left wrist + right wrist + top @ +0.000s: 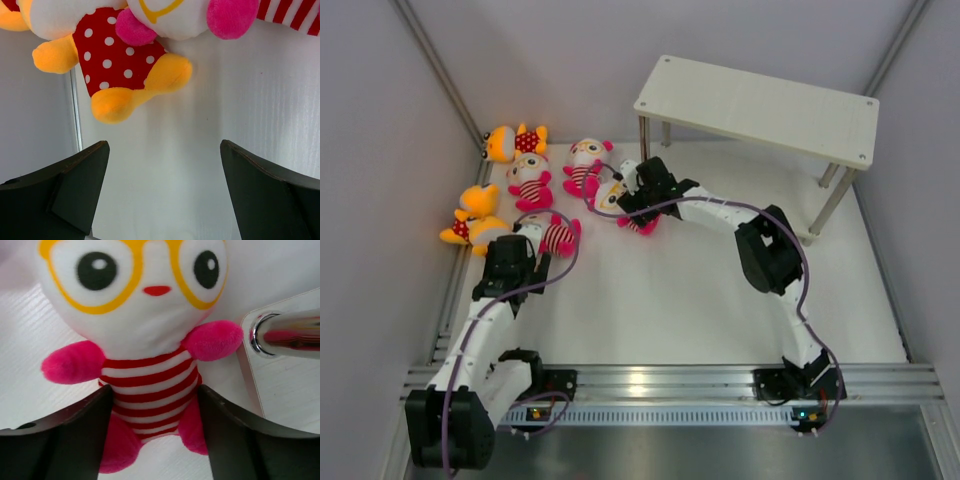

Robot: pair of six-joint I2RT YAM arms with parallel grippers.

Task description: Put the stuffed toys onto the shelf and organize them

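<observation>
The right gripper (152, 405) is closing on a pink striped doll (147, 385), its fingers (75, 435) on both sides of the red-white body just above the legs. The doll lies face up on the white table (660, 300). Its long axis runs along the gripper's reach, with the feet nearest the wrist and the head with yellow glasses pointing away. A chrome shelf leg (285, 332) stands just beside the doll's arm, so that side is tight. The shelf (760, 110) stands at the far right, and a wide stretch of table lies between the doll and the arm bases.

The left gripper (165, 150) hangs released, jaws wide apart over the table. An orange doll (115, 55) lies just ahead of it, feet toward the fingers, close to the left wall (35, 125). Another pink doll (175, 25) overlaps it.
</observation>
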